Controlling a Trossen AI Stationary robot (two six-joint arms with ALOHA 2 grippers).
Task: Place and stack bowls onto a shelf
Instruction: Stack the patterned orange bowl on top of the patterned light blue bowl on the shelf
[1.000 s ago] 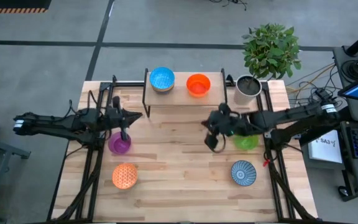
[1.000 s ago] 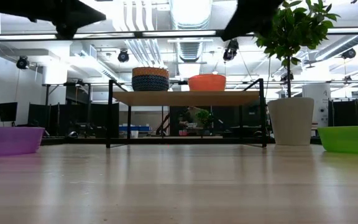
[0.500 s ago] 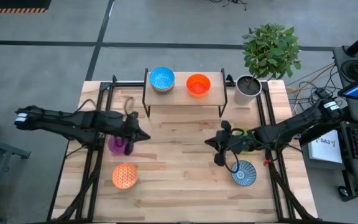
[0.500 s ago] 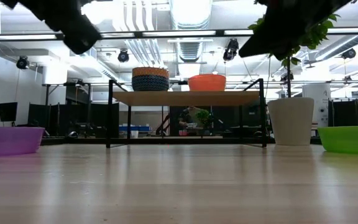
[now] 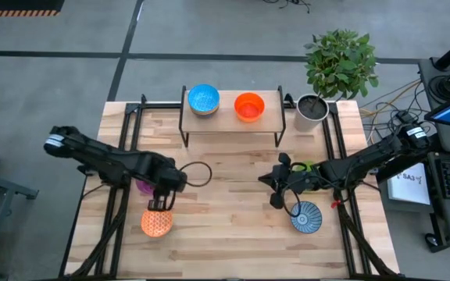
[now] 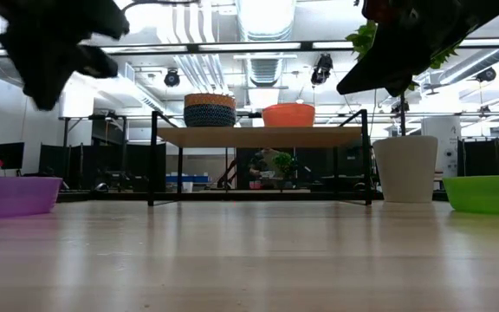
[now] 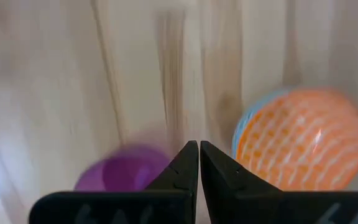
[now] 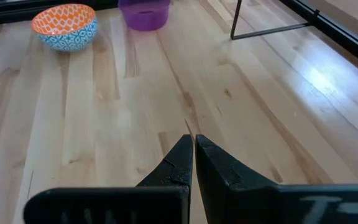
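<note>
Orange (image 5: 249,105) and blue (image 5: 203,99) bowls are shelved; four apparently remain tabled. Left claw (image 5: 158,205), pinched empty, is poised above the patterned bowl (image 5: 155,222) at seven o'clock; right claw (image 5: 278,193) empty, closed.

The shelf (image 5: 229,115), a light-wood board on thin black legs, stands at the upper centre of the high view. On it sit two bowls: a blue bowl (image 5: 204,99) at its left end, nested in a patterned one in the low view, and a red-orange bowl (image 5: 249,106) near the middle, apart from it. On the tabletop, a purple bowl (image 5: 144,186) lies at left, partly hidden. A patterned orange bowl (image 5: 156,222) lies lower left. A green bowl (image 5: 311,178) lies at right, partly covered. A blue-white striped bowl (image 5: 306,217) lies lower right. All are upright.
</note>
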